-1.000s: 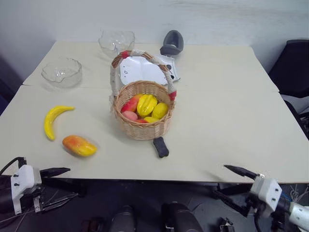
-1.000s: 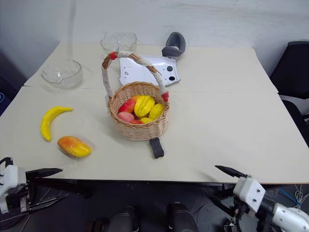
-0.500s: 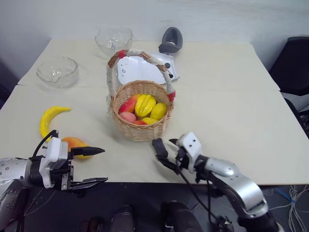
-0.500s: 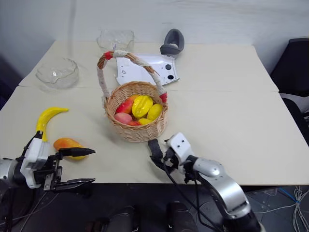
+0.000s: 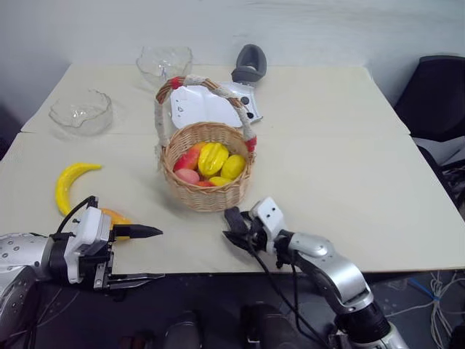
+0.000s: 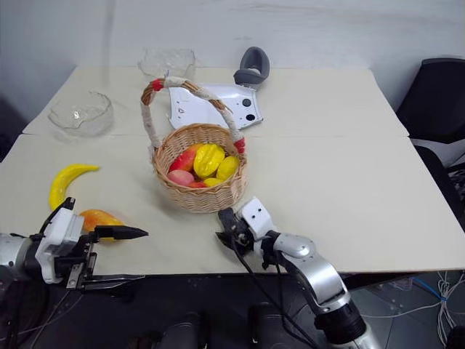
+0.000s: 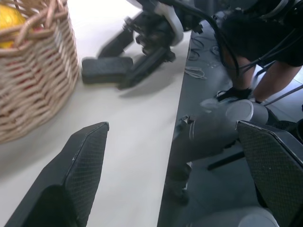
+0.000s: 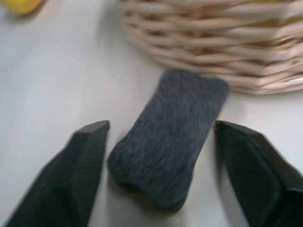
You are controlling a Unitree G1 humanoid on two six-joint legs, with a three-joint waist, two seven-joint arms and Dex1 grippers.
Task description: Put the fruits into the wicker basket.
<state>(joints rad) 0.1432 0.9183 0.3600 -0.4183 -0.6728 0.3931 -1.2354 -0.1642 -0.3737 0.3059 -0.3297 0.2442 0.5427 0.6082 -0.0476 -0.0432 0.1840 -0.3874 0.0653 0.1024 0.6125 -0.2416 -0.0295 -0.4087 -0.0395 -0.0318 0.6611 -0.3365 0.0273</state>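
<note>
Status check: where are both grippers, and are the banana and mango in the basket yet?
Left gripper open beside mango. Right gripper open, straddling black oblong object by wicker basket. Banana and mango on table, not in basket.

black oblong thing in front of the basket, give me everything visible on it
The black oblong object is dark grey-black with a fuzzy, felt-like surface, rounded corners and a slightly pinched waist. It lies flat on the table, just in front of the wicker basket, one end nearly at the basket's base. The right tool straddles it, one finger on each side, neither clearly touching it. It isn't lifted.
</note>
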